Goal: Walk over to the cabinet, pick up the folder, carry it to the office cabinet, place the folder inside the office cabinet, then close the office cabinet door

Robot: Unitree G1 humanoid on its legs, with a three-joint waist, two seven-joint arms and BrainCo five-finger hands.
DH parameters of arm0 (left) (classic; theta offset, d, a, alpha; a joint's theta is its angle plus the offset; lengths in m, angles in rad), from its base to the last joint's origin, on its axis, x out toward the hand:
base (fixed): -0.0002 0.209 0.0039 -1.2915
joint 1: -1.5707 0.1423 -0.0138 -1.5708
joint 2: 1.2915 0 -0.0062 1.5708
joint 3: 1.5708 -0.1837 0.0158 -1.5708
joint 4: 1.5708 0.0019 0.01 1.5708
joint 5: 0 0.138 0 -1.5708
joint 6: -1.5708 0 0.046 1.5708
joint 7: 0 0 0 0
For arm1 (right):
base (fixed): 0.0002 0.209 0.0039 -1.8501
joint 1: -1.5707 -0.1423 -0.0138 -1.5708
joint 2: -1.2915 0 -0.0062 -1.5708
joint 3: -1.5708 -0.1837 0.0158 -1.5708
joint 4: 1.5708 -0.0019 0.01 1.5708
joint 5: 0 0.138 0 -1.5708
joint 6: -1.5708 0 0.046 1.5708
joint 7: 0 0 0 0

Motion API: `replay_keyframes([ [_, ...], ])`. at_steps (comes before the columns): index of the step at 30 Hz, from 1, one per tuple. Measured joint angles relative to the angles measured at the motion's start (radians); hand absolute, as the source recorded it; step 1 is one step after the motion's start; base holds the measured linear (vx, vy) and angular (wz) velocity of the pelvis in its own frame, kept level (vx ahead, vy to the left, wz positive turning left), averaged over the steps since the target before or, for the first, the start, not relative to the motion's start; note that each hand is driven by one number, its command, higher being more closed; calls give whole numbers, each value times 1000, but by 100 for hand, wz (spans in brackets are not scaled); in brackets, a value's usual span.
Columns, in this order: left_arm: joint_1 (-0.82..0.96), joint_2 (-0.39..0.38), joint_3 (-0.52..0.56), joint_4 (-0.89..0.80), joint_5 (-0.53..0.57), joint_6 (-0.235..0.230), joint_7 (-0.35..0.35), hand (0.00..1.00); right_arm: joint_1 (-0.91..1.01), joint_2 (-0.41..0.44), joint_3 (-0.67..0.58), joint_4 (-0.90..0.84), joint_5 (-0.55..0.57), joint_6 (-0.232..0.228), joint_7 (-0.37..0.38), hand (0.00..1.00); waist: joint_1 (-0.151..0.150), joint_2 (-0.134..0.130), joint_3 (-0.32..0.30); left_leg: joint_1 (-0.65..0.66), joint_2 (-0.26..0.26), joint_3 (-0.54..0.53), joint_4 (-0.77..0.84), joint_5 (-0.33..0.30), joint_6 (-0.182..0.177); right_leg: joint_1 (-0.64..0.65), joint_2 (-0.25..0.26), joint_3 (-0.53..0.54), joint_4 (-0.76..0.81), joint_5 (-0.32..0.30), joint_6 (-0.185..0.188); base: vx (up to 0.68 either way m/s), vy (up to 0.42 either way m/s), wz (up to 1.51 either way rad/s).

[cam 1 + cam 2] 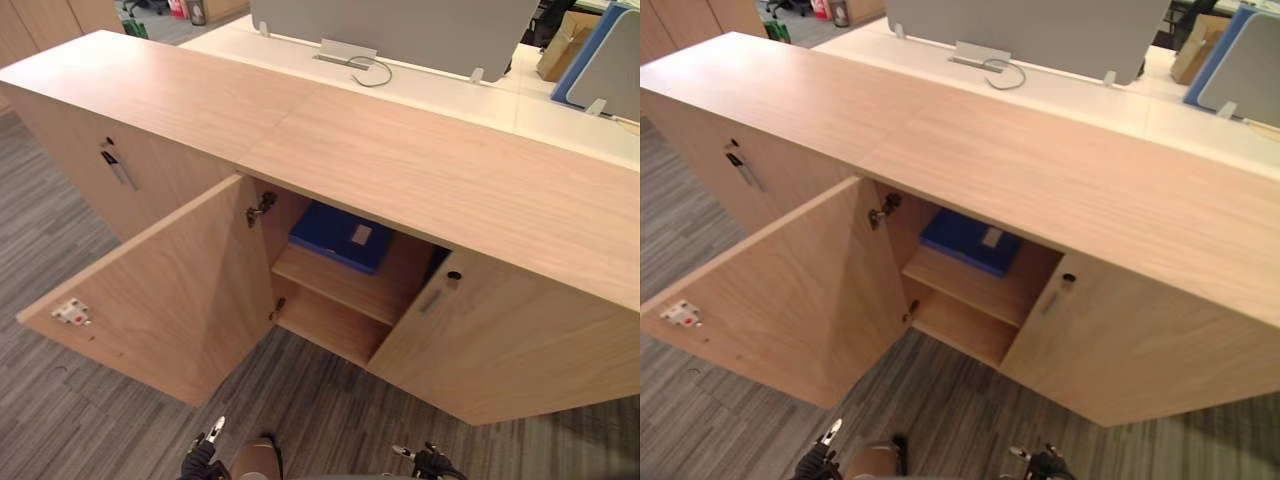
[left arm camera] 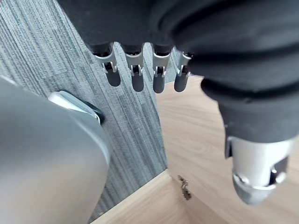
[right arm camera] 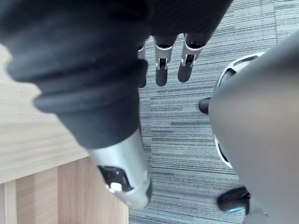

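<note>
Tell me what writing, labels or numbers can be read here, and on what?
No text is legible.
White label on the blue folder, on the upper shelf of the office cabinet: too small to read.
White tag with red marks inside the open door: too small to read.

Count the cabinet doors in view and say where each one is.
3. A shut door at the far left; the open door swung wide in the middle; the right door beside the blue folder, shut. Others may lie past the picture's edge.

Blue folder, grey-striped carpet
</note>
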Motion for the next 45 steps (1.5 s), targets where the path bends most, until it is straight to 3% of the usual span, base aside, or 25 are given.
replay_keyframes([
  [1,-1,-7,-21,3,4,0,-2,0,-2,-9,-22,2,8,-3,0,0,-8,28,1,11,-2,25,-51,-26,14,-4,6,-11,16,-11,17,37,185,54],
  [2,-4,12,-41,8,6,0,-5,0,-3,-2,-37,19,28,-2,-2,0,-6,9,-1,26,-40,22,-118,2,28,-13,-18,-8,16,-16,23,58,200,70],
  [3,-4,35,-52,24,5,2,-6,0,0,10,-68,46,39,-2,-2,0,-5,-19,-7,82,-112,16,-285,86,46,-18,-38,19,-12,-10,12,54,101,61],
  [6,-4,36,-55,44,39,15,-7,0,-1,1,-98,50,75,-2,2,0,-11,-4,-8,176,-189,-23,-513,214,67,4,-50,36,-59,10,-3,62,44,58],
  [8,-2,45,-54,67,43,17,-7,0,-1,-3,-109,59,116,-2,4,0,-11,4,-11,236,-200,-41,-631,272,65,19,-47,23,-64,17,6,65,4,21],
  [25,-2,68,-45,102,23,16,-22,0,-21,-17,-64,98,109,0,10,0,-13,-5,1,286,-196,-85,-638,276,46,109,-21,-7,-105,15,5,-6,-41,7],
  [31,-11,82,49,98,233,44,-3,0,-21,-22,-103,98,59,9,14,0,-17,-3,13,286,-196,-82,-638,266,39,116,-18,-5,-122,13,0,4,-2,-1],
  [33,-20,113,103,93,271,58,-2,0,-20,-26,-116,98,28,15,17,0,-17,-1,15,287,-195,-75,-637,261,40,118,-17,-2,-129,13,0,29,-12,-7],
  [36,-52,219,191,71,296,74,-2,0,-21,-30,-154,98,25,23,25,0,-13,-1,21,295,-190,-65,-637,255,37,120,-13,9,-134,16,5,43,-18,-13],
  [38,-97,328,243,70,296,79,-4,0,-23,-35,-185,98,2,28,38,0,-10,-1,21,304,-189,-55,-637,246,30,131,-10,16,-148,16,5,52,-16,-12],
  [42,-204,462,260,60,312,86,-6,0,-23,-42,-196,96,-8,34,52,0,-5,1,21,306,-184,-48,-636,240,23,134,-5,19,-153,16,4,38,-10,-3],
  [45,-282,519,226,58,360,91,-6,0,-27,-42,-224,95,-7,43,59,0,-2,1,21,318,-178,-38,-632,236,17,141,-1,26,-153,16,4,15,-2,-10],
])
